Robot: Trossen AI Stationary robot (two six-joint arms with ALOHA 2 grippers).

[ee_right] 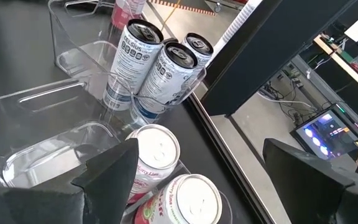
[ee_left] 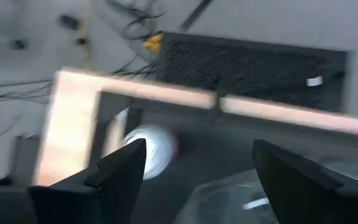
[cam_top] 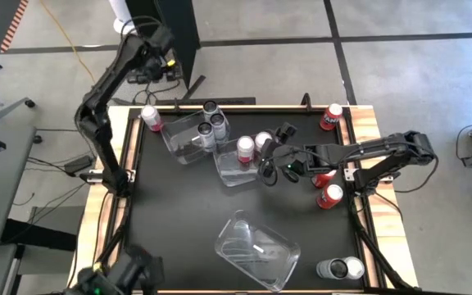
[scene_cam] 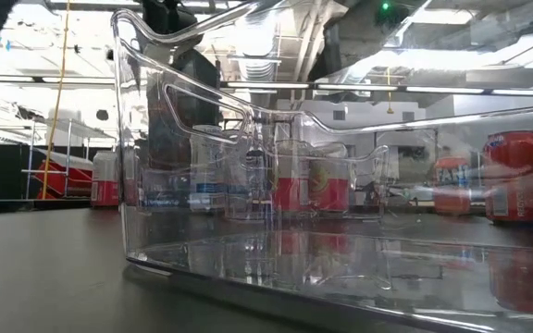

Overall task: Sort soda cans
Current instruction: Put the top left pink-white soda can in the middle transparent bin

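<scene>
Three silver-white soda cans (ee_right: pixel 160 68) stand in the far clear bin (cam_top: pixel 188 138). Two pink-and-white cans (ee_right: pixel 157 158) stand upright in the middle bin (cam_top: pixel 236 168). My right gripper (cam_top: pixel 270 164) (ee_right: pixel 201 149) hovers open just above and beside those two, touching nothing. Red cans stand at the table's right side (cam_top: pixel 332 116) (cam_top: pixel 326 187), and silver cans lie at the near right corner (cam_top: pixel 340 268). A pink can (cam_top: pixel 150 117) (ee_left: pixel 151 149) stands at the far left corner. My left gripper (cam_top: pixel 158 65) (ee_left: pixel 199 146) is open, held high over that corner.
A third clear bin (cam_top: pixel 256 246) lies tilted near the table's near edge and fills the low view (scene_cam: pixel 340 277). A raised wooden rim (cam_top: pixel 138 111) frames the black table. Open black surface lies at the near left (cam_top: pixel 170 213).
</scene>
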